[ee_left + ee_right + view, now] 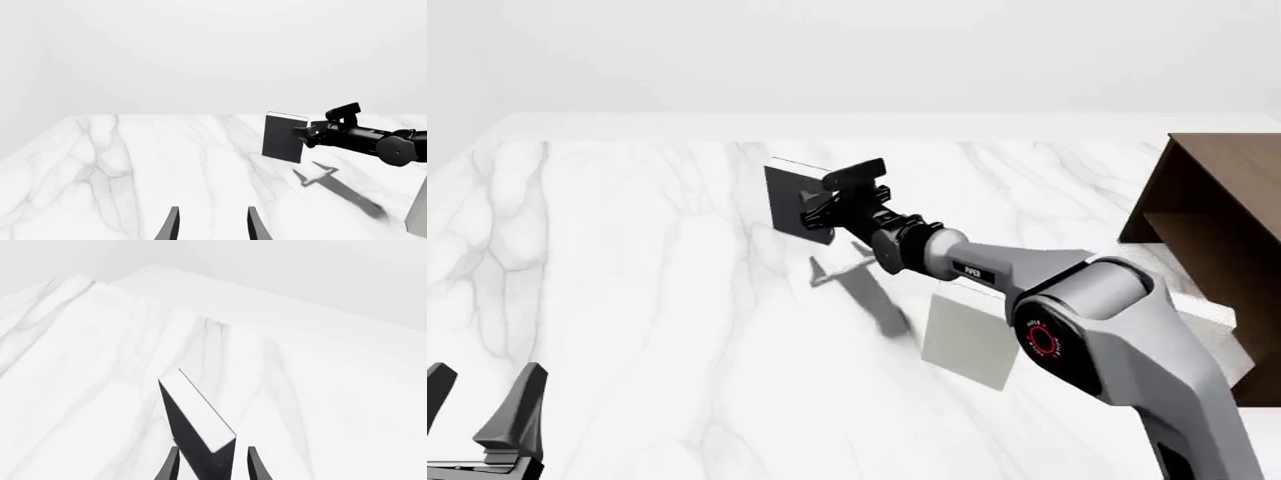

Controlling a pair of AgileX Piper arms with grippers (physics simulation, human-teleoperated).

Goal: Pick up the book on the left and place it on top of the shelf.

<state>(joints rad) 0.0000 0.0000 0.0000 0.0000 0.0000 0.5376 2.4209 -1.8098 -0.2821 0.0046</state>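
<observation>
Thin rectangular book with dark grey cover and white page edges (794, 205) standing upright on the white marble table (641, 280), cover facing the front camera, a thin shadow cast on the marble below and beside it. Right end effector (825, 212) open at the book's right edge, black fingers on either side of the cover; seen from the right wrist camera, the book (197, 432) just ahead of the two dark fingertips, white page edges turned upward. Seen from the left wrist camera, the same book (283, 137) standing on the table with the right end effector (303, 134) open at its side. Left end effector (481, 415) low at the near left corner, released, fingers spread and holding nothing. Dark brown wooden shelf unit (1214, 200) at the far right, well apart from the book. White-covered book (968, 340) standing beneath the right arm.
</observation>
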